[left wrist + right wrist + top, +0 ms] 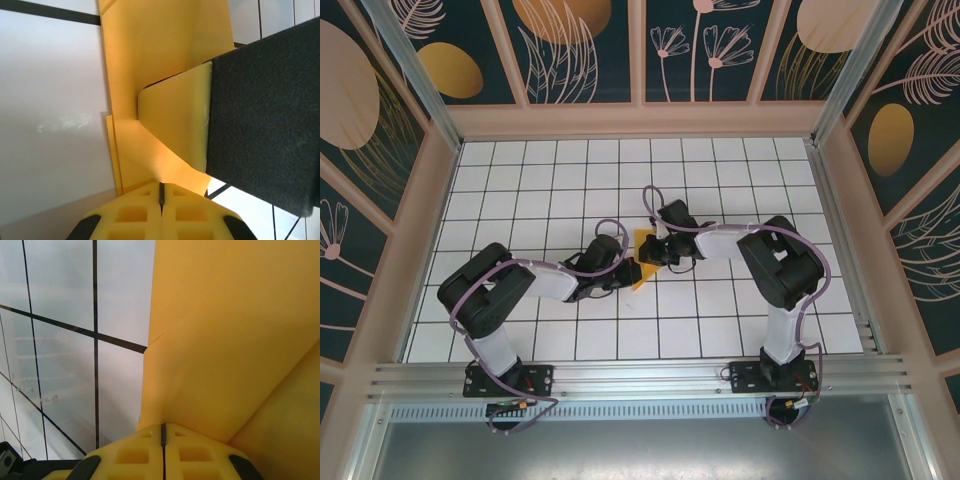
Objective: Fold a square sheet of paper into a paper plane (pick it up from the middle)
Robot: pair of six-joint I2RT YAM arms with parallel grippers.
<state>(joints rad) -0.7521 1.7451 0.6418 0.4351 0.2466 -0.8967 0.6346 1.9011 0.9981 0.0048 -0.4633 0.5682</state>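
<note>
Left hand (161, 187), right hand (163, 426) pinch paper (644, 243).

Orange-yellow square sheet of paper (645, 258), partly folded, pinched from two sides.
Thin plain paper was near the middle of the table (520, 190), between the left hand (161, 196) and right hand (163, 432), both clamped on its edges. From above it looked narrow, no longer a full square. Left wrist view showed overlapping layers with offset edges. Right wrist view showed a slanted fold line. Unclear whether it touched the tiles.
</note>
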